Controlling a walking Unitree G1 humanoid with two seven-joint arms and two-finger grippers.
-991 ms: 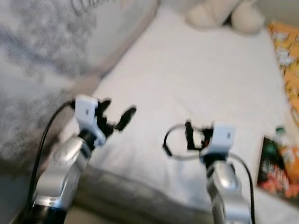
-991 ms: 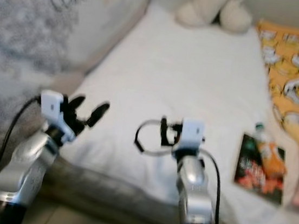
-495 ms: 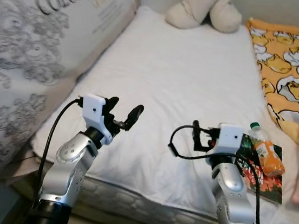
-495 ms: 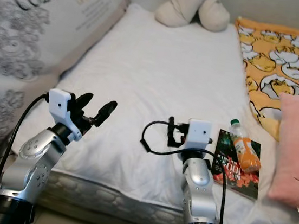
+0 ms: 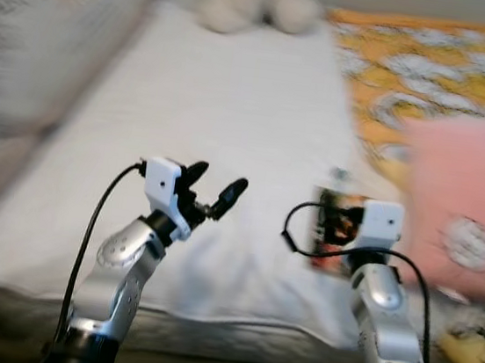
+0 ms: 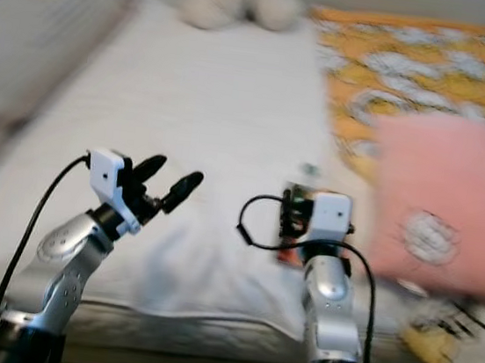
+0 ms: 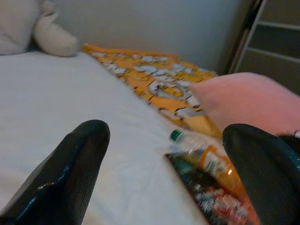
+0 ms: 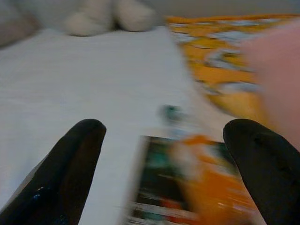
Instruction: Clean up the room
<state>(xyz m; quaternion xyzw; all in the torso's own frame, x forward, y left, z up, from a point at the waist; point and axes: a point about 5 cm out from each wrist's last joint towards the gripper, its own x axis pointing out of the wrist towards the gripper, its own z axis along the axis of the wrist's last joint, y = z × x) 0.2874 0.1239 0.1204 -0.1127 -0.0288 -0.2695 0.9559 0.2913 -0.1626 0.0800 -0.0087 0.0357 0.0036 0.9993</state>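
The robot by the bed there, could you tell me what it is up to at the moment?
Nothing is being held. The robot stands at the edge of a white bed, both arms raised over it. The left gripper and right gripper are open and empty. Just ahead of the right gripper an orange drink bottle lies on a magazine, beside a pink pillow and a yellow patterned blanket. A plush toy sits at the far end. The head views are blurred.

Matt white cloth bed sheet (image 5: 235, 101); seemingly plastic, glossy bottle (image 7: 211, 159).
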